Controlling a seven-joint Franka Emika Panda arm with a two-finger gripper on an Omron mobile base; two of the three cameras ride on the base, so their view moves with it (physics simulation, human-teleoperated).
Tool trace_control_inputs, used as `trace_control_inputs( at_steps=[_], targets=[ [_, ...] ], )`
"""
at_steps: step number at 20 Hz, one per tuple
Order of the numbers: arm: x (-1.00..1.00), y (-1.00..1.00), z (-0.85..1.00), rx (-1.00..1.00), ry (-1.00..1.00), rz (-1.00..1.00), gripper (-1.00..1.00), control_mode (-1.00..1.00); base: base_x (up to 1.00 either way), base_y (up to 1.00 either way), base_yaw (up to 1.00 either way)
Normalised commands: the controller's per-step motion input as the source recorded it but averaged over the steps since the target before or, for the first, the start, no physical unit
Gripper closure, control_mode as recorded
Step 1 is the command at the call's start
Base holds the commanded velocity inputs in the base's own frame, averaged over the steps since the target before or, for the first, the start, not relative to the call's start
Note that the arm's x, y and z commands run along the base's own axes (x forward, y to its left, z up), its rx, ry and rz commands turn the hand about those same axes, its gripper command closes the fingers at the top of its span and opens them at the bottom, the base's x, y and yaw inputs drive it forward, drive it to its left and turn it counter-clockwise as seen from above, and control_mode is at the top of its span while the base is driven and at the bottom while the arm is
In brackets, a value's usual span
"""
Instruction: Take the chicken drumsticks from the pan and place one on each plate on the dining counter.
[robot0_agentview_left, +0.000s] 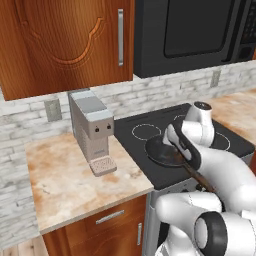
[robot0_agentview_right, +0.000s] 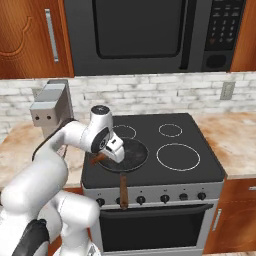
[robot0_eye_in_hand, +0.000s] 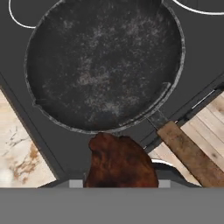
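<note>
- No brand, label or readable writing shows on any appliance; the microwave's (robot0_agentview_right: 150, 35) keypad is too small to read.
- The pan (robot0_eye_in_hand: 105, 65) sits on the near left part of the black stovetop (robot0_agentview_right: 165, 145), its dark speckled inside bare, its brown wooden handle (robot0_eye_in_hand: 190, 155) reaching out past the stove's front edge.
- The hand (robot0_agentview_right: 106, 155) hangs low over the pan's near left rim and is clenched on a chicken drumstick (robot0_eye_in_hand: 120, 164), reddish-brown and glossy; in the hand view the meat sits between the finger tips, just outside the pan's rim and lifted clear of it.
- From the right base view a bit of the reddish-brown drumstick peeks out beside the hand.
- A grey coffee machine (robot0_agentview_left: 92, 130) stands on the marbled tabletop (robot0_agentview_left: 70, 175) to the left of the stove, near the brick wall.
- Wooden upper cabinets (robot0_agentview_left: 65, 40) hang to the left of the microwave.
- The oven door and a row of knobs (robot0_agentview_right: 160, 198) face forward under the stovetop.
</note>
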Motion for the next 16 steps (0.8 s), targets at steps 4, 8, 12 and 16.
trace_control_inputs(
  at_steps=[4, 8, 12, 16],
  targets=[
    [-0.64, 0.3, 0.45, -0.08, -0.02, 0.01, 1.0, -1.0, 0.0, 0.0, 0.0],
    [-0.64, 0.14, 0.37, -0.03, 0.0, 0.0, 1.0, -1.0, 0.0, 0.0, 0.0],
    [-0.48, 0.13, 0.13, -0.03, 0.0, 0.0, 1.0, -1.0, 0.0, 0.0, 0.0],
    [-0.03, 0.01, 0.0, 0.0, 0.0, 0.01, 1.0, -1.0, 0.0, 0.0, 0.0]
  ],
)
